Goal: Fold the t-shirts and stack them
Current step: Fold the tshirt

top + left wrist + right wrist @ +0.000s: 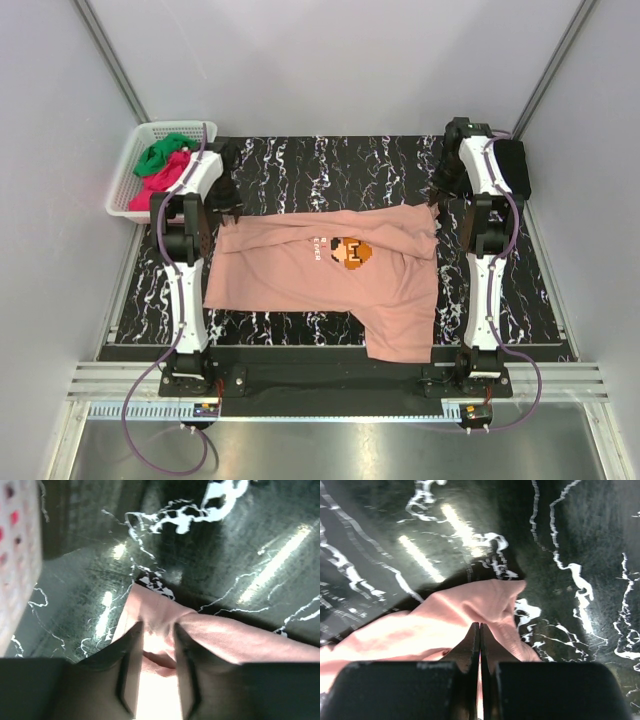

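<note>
While both arms reach out over the black, white-veined table (330,160), the salmon-pink t-shirt (320,275) lies spread chest-up across the middle of it. The shirt's long axis runs from 9 to 3 o'clock in the top view. Its pixel-art figure (352,252) sits near the centre of the cloth, with the white text (320,247) just beside it toward 9 o'clock. One flap of the shirt extends toward 5 o'clock and drapes over the table's near edge.

The left pincer (228,212) stands at the shirt's 10 o'clock corner. In the left wrist view its two fingers (130,650) are partly apart, with pink cloth lying loose in the gap between them and no pinch visible. The right pincer (440,200) stands at the shirt's 2 o'clock corner. In the right wrist view its fingers are pressed together with only a hairline gap, and creases in the pink cloth run up to the tips, so it grips the edge of the shirt there.

A white slotted basket (125,190) rests at the table's 10 o'clock corner, just beside the left arm. It holds a crumpled green t-shirt (160,152) on top of a magenta-red t-shirt (165,175).
</note>
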`<control>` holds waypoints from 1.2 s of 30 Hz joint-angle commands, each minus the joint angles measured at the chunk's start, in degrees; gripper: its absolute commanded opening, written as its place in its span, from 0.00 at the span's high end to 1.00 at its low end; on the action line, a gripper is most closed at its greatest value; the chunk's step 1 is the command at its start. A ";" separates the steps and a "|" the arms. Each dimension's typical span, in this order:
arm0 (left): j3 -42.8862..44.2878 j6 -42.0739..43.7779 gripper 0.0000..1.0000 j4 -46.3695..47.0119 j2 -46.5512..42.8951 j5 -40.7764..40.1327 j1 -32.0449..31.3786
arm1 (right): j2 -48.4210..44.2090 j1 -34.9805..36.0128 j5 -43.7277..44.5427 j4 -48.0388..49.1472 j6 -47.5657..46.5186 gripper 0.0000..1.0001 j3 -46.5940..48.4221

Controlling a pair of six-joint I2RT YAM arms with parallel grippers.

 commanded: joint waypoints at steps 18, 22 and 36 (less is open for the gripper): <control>-23.14 2.08 0.46 5.77 -32.88 10.17 -5.18 | -34.36 6.55 -12.71 2.47 0.76 0.93 -27.96; -29.64 1.30 0.47 5.85 -35.88 10.60 -5.54 | -41.49 9.01 -13.24 4.24 2.07 0.93 -43.18; -50.03 -3.54 0.47 14.11 -43.79 11.13 -9.58 | -56.79 19.46 -13.33 11.71 14.46 0.93 -71.22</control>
